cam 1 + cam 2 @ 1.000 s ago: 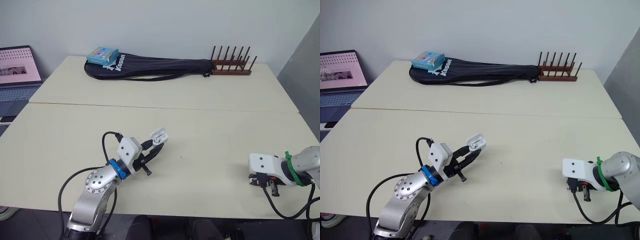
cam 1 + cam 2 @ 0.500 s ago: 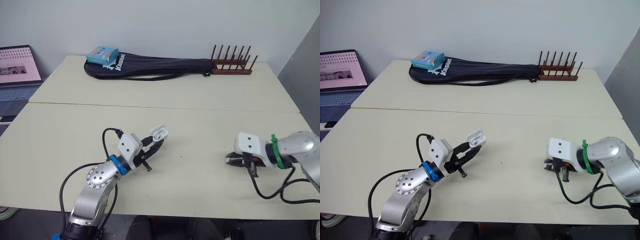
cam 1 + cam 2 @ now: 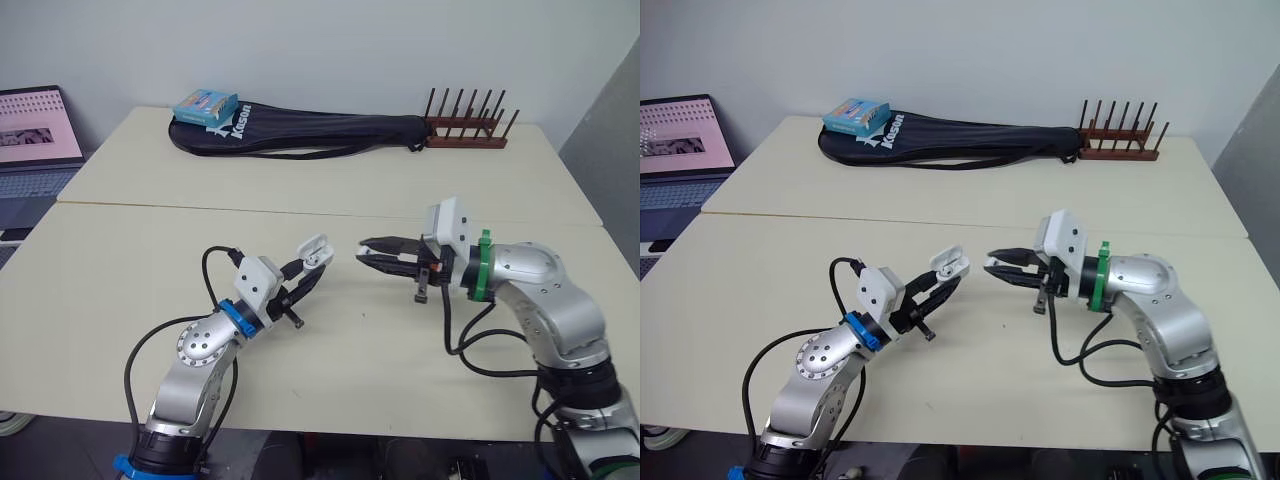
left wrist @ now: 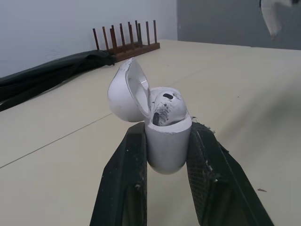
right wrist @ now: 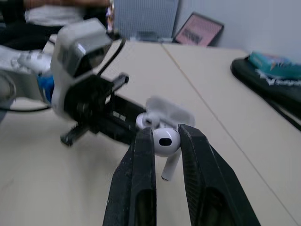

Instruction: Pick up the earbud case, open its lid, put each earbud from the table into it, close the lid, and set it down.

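- The earbud case (image 4: pixel 168 143) is white and is up off the table (image 3: pixel 420 190), over the middle.
- The left gripper (image 3: pixel 314 272) holds the case tight, one black finger on each side of it.
- The lid of the case is open and tips back.
- The right gripper (image 3: pixel 363 250) pinches a white earbud (image 5: pixel 164 140) by its round head. The stem hangs down.
- The two grippers point at each other. The earbud is near the open case but is not touching it.
- A black wire loops from each arm and hangs near the table.
- Far back on the table lies a long black racket bag (image 3: pixel 300 133). It has white letters that look like "Kason".
- A small blue box (image 3: pixel 205 105) sits on the left end of the bag. Its writing is too small to read.
- A brown wooden rack (image 3: pixel 465 135) with pegs that stick up stands just beside the right end of the bag.
- An open laptop (image 3: pixel 32 135) with a pink screen is off to the left, beside the table.
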`<control>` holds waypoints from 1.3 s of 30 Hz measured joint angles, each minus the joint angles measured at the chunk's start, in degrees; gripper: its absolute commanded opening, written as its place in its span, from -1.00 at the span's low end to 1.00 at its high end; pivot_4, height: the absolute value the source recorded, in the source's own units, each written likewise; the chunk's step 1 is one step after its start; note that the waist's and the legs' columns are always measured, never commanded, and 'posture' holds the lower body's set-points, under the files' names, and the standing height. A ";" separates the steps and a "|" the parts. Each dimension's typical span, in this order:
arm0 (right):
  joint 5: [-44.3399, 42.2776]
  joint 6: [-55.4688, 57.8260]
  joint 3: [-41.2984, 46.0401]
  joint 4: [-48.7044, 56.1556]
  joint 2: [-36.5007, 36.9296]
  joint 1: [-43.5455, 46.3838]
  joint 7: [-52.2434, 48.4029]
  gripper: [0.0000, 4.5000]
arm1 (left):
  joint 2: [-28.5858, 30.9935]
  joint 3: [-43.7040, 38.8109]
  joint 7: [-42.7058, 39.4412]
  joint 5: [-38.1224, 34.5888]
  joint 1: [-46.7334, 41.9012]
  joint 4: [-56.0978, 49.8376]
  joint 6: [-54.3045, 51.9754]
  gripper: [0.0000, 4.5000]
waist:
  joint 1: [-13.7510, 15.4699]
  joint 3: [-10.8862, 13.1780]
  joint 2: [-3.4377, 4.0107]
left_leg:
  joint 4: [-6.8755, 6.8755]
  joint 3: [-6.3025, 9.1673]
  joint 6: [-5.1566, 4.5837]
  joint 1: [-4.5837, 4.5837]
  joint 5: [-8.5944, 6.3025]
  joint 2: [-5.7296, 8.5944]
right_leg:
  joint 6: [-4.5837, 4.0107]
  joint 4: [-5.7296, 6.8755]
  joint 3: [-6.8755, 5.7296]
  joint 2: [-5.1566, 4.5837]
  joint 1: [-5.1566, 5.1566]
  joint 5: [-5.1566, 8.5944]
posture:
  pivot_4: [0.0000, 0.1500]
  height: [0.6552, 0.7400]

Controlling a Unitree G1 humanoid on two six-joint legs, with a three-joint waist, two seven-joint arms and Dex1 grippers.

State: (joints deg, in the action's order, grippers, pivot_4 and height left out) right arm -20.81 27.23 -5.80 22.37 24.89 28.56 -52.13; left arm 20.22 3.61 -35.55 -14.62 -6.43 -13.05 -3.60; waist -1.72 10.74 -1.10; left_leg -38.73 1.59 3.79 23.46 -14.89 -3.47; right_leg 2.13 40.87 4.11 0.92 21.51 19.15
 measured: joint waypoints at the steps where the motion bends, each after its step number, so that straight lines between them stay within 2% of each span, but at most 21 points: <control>1: 0.12 -1.39 -0.48 -0.19 -2.25 -0.14 1.38 -0.84 | -0.32 0.19 0.00 0.00 -0.09 0.14 0.13 -0.66 | -0.01 0.00 0.00 | 0.00 0.01 0.00 0.00 0.00 0.00 | 0.00 0.02 -0.01 0.00 0.00 0.00 | 1.00 0.12; 15: 6.50 -17.59 -7.00 -9.18 -12.13 -3.55 8.36 -0.84 | -0.69 0.97 -1.39 -0.99 -1.19 0.18 -0.01 -0.66 | -0.05 0.01 0.01 | -0.02 0.01 0.00 -0.02 0.00 0.00 | 0.00 0.07 -0.01 0.02 0.01 0.00 | 1.00 0.12; 27: 10.74 -27.72 -7.05 -19.07 -12.68 -5.10 9.97 -0.84 | -1.24 1.19 -1.70 -1.09 -1.20 0.10 -1.03 -0.66 | -0.03 0.01 0.02 | -0.02 0.01 0.00 -0.01 0.00 0.00 | 0.00 0.08 -0.01 0.02 0.02 0.00 | 1.00 0.12; 39: 13.42 -33.00 -7.68 -22.69 -12.54 -5.20 10.60 -0.84 | -1.39 1.56 -1.95 -1.10 -1.08 0.03 -2.12 -0.66 | -0.03 0.01 0.02 | -0.02 0.01 0.00 -0.02 0.00 0.00 | 0.00 0.09 0.00 0.02 0.02 0.00 | 1.00 0.12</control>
State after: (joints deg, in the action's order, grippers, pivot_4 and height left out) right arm -7.39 -5.78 -13.49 -0.33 12.35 23.36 -41.53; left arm 18.83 5.17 -37.50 -15.72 -7.51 -13.02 -5.73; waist -1.76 10.75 -1.08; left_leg -38.75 1.59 3.80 23.44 -14.89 -3.47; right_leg 2.13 40.95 4.11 0.94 21.53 19.15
